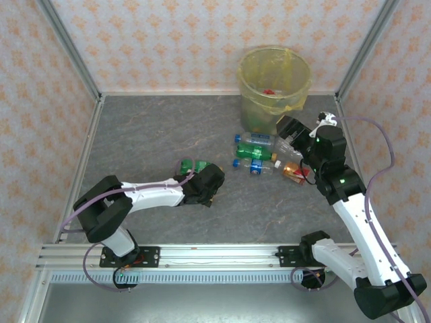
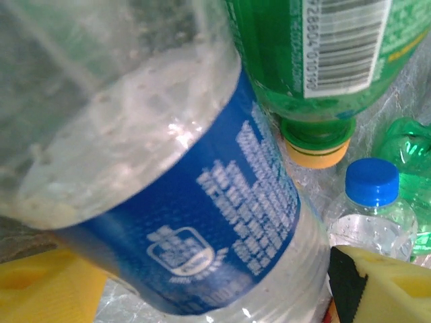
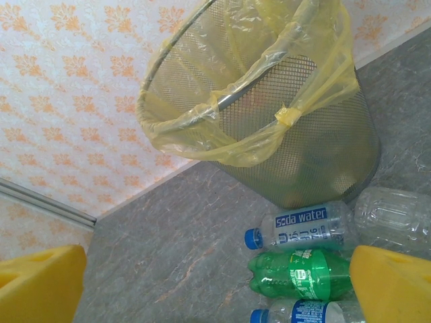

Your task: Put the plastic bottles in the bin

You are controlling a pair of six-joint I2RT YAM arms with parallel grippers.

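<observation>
Elbow bent, left tool (image 2: pixel 215 289) straddles blue-labelled bottle (image 2: pixel 202 222); right tool (image 3: pixel 219 282) spread facing bin (image 3: pixel 316 134).

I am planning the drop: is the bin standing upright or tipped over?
Upright. The bin stands on its base on the table, its open mouth facing up, the yellow bag folded over the rim.

Grey table (image 1: pixel 148 134) bears bottles (image 1: pixel 256 151) and bin (image 1: pixel 273 81)
</observation>
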